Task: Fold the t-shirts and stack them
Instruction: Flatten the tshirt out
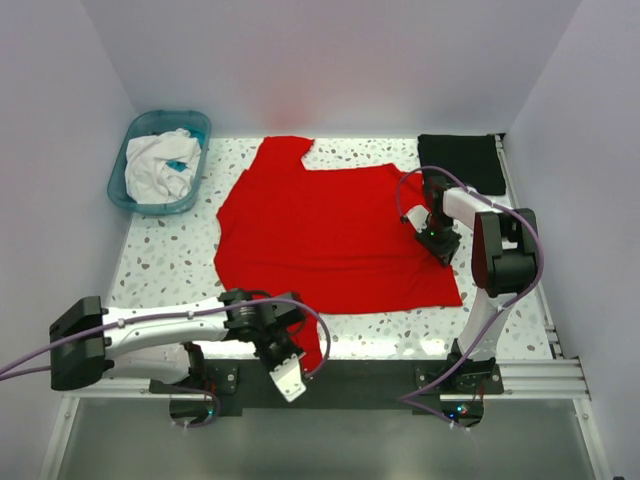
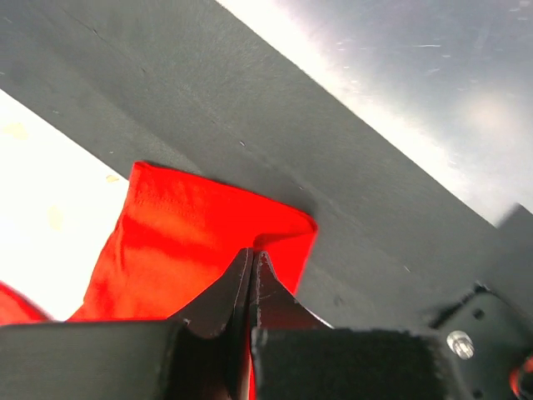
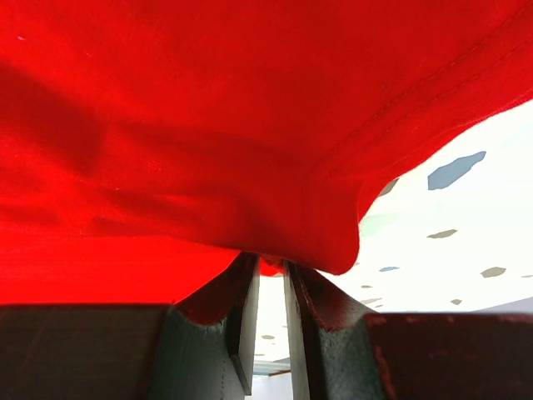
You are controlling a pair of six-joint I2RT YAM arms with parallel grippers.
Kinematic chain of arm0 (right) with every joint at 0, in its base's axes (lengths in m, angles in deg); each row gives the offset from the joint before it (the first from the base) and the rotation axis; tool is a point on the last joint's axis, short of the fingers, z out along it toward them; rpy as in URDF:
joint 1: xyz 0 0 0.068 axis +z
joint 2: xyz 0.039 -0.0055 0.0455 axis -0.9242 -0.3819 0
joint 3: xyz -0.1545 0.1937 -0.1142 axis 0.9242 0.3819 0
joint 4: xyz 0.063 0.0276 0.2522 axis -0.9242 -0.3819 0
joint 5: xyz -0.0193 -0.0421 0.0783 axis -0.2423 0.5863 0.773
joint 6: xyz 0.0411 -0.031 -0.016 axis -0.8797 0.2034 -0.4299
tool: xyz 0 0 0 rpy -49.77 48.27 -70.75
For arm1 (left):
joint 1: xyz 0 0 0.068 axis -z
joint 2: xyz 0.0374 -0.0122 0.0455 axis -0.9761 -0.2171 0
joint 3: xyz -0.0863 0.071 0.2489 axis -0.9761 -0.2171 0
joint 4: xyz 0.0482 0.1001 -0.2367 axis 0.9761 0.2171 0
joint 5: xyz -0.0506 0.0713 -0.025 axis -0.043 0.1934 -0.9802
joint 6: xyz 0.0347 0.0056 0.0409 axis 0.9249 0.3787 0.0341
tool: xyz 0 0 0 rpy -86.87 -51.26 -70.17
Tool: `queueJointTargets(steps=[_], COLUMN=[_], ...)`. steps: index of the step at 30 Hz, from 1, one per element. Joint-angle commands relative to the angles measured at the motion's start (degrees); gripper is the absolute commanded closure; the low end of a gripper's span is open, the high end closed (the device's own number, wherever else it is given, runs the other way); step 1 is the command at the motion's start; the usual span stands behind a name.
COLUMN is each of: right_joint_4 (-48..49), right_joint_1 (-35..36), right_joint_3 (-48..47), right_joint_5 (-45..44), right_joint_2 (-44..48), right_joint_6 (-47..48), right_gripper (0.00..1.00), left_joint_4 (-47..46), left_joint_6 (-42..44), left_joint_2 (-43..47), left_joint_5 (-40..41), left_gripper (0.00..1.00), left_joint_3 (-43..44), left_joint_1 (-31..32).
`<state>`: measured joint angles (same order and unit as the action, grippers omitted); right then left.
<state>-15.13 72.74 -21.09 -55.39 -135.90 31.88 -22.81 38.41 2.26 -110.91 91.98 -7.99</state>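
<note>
1. The red t-shirt (image 1: 330, 235) lies spread mostly flat across the middle of the speckled table (image 1: 170, 260). One corner is drawn toward the near edge, where it drapes onto the dark strip (image 2: 250, 108) along the front.
2. The left gripper (image 2: 251, 260) has its fingers pressed together on that near corner. The cloth is pinched just in from the hem, so the hold looks firm. Holding the corner this low and near probably keeps that side of the shirt taut.
3. The right gripper (image 3: 271, 271) sits at the shirt's right edge, with red cloth bunched over its fingertips. Its jaws are almost closed and a fold of hem is caught between them. A thin gap further down the fingers shows the table through it.
4. With an arm on each of two edges, the step in hand appears to be the first fold of the red shirt, and no crease is laid yet.
5. The black t-shirt (image 1: 460, 160) rests as a flat folded rectangle in the far right corner, apart from the red one. It probably serves as the base of the stack.
6. A teal basin (image 1: 125, 160) holding white cloth (image 1: 160, 168) stands at the far left, well clear of both arms.
</note>
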Motion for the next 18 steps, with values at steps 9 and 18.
queueJointTargets(steps=[9, 18], right_joint_4=[4.06, 1.52], right_joint_1=[-0.27, -0.27], right_joint_3=[-0.94, -1.82], right_joint_5=[0.32, 1.55], right_joint_2=[-1.54, 0.48], right_joint_6=[1.89, 2.59], right_gripper=[0.79, 0.79], left_joint_4=[29.45, 26.51], left_joint_6=[18.43, 15.75], left_joint_2=[9.97, 14.90], left_joint_5=[-0.55, 1.20], left_gripper=[0.96, 0.43], left_joint_3=[3.95, 6.40], left_joint_1=[1.89, 2.25])
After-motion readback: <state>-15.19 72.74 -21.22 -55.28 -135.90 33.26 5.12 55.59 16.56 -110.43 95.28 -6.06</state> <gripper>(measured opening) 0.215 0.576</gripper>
